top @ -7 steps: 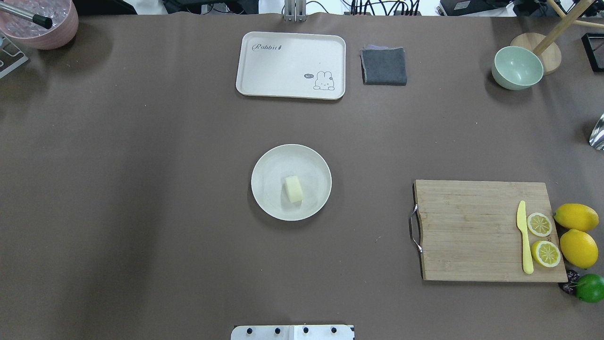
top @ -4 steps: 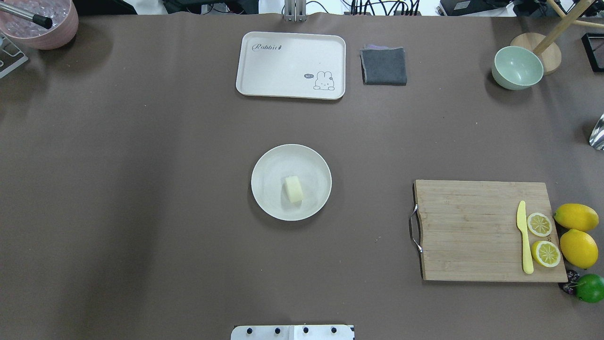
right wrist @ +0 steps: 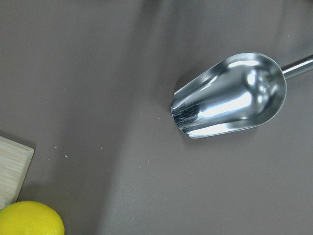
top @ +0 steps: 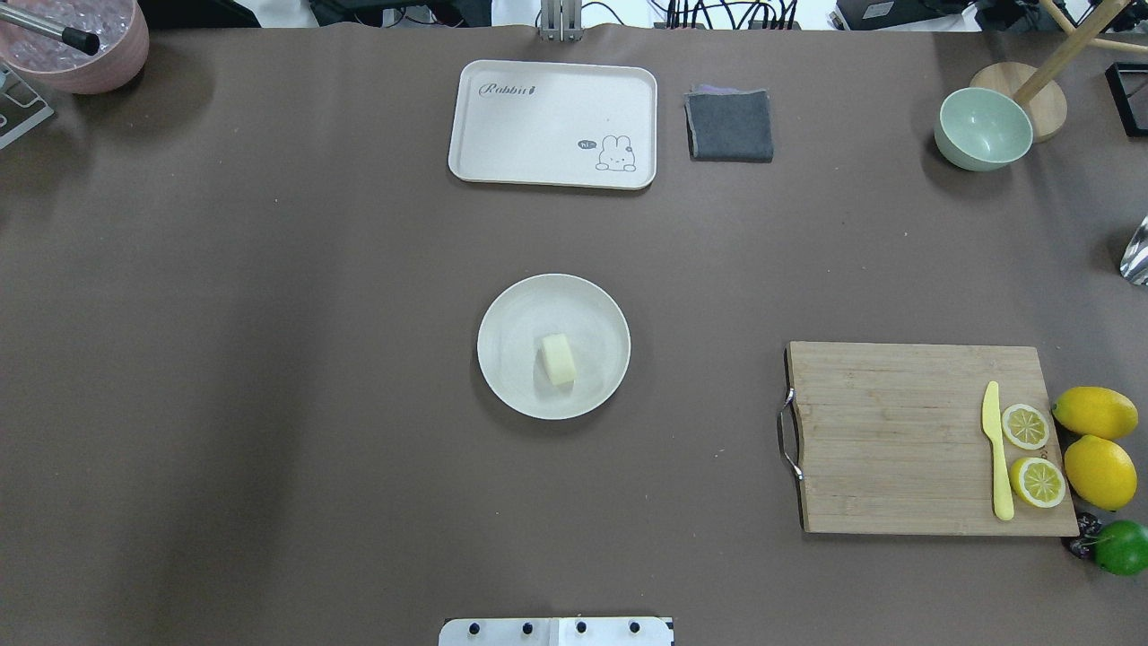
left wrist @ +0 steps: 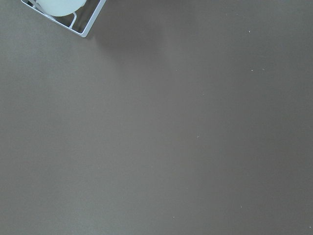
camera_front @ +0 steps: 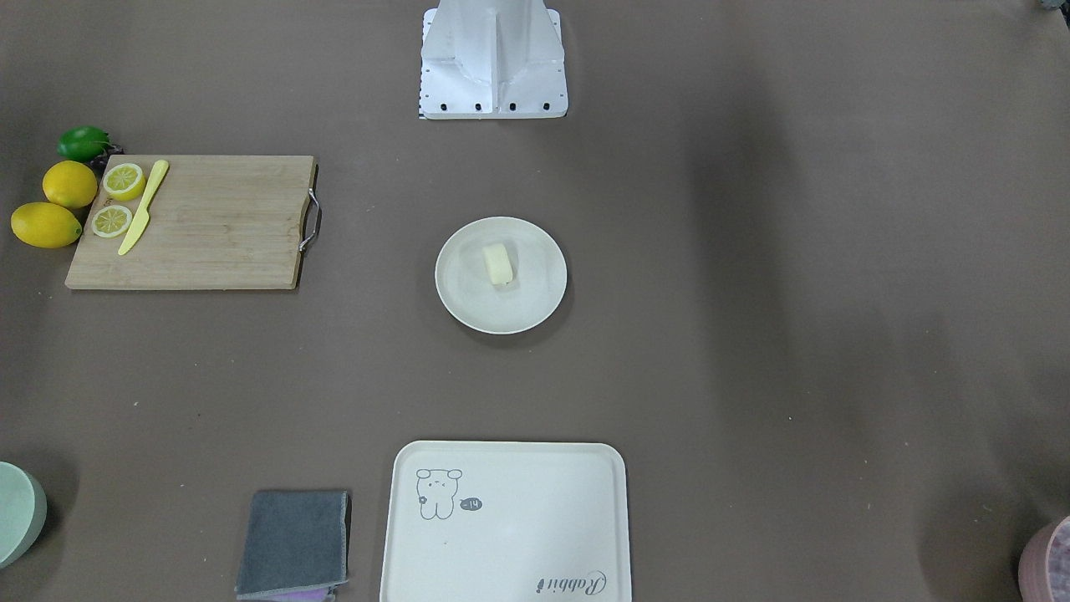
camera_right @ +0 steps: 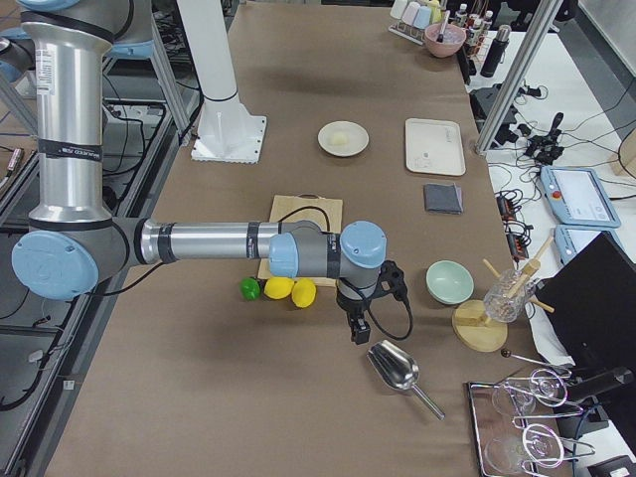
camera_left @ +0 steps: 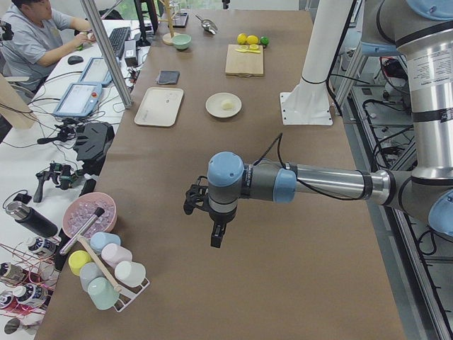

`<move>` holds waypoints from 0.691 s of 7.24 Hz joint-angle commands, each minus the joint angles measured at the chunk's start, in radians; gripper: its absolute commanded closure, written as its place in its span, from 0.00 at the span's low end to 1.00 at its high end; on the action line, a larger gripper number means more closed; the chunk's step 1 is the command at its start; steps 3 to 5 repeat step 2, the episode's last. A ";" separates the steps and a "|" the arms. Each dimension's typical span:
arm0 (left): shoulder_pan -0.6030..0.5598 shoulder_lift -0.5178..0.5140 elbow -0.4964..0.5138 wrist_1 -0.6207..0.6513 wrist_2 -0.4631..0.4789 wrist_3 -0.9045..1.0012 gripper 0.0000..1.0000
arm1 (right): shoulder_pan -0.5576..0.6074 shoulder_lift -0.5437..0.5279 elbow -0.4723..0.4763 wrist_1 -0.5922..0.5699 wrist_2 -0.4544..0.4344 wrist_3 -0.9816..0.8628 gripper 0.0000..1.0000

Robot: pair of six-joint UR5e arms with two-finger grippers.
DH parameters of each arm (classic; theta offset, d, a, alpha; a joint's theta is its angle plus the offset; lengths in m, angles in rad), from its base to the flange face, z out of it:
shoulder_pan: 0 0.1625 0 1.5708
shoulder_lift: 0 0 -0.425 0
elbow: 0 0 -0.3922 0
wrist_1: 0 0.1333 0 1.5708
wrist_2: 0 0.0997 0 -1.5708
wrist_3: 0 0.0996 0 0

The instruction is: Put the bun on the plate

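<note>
The pale cream bun [top: 558,359] lies inside the round off-white plate [top: 516,314] at the table's middle, also seen as bun [camera_front: 498,263] on plate [camera_front: 522,309]. No gripper is near it. My left gripper [camera_left: 216,239] hangs over bare table far toward the left end, and it shows only in the exterior left view, so I cannot tell its state. My right gripper [camera_right: 358,331] hangs near the right end beside a metal scoop [camera_right: 396,372]; I cannot tell its state either.
A cream tray [top: 552,124] and grey cloth [top: 730,126] lie at the far side. A mint bowl [top: 982,130] stands far right. The cutting board [top: 897,440] carries lemon halves and a yellow knife [top: 995,449], with lemons [top: 1096,449] beside it. A person sits beyond the table.
</note>
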 commanded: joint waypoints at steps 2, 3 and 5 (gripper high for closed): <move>0.000 0.001 -0.004 0.000 0.001 0.000 0.03 | -0.005 -0.001 -0.002 -0.001 0.001 0.001 0.00; 0.000 0.001 -0.004 0.000 0.001 0.000 0.03 | -0.005 -0.001 -0.002 -0.001 0.001 0.001 0.00; 0.000 0.001 -0.004 0.000 0.001 0.000 0.03 | -0.005 -0.001 -0.002 -0.001 0.001 0.001 0.00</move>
